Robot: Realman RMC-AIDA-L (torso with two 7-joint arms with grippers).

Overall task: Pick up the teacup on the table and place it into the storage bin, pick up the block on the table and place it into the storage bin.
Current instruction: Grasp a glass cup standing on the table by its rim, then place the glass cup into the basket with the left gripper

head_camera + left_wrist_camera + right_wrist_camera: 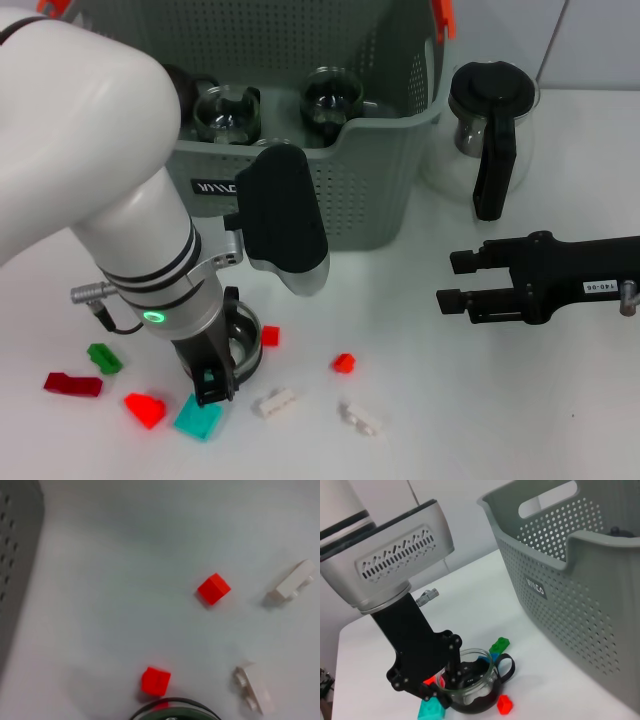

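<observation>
The glass teacup (pixel 245 343) stands on the table near the front left, also seen as teacup (pixel 470 680). My left gripper (pixel 213 378) reaches down over its rim, one finger inside the cup and one outside, closing on its wall. Only the cup's rim (pixel 172 711) shows in the left wrist view. Around it lie blocks: teal (pixel 198 418), red (pixel 145 408), green (pixel 103 357), small red (pixel 269 336) and white (pixel 274 402). The grey storage bin (pixel 375 190) stands behind and holds glass cups. My right gripper (pixel 452 281) hovers open at the right.
A glass pitcher (pixel 490 125) with a black handle stands right of the bin. More blocks lie near the front: dark red (pixel 72 383), small red (pixel 344 362), white (pixel 360 418). Bare table stretches in front of the right gripper.
</observation>
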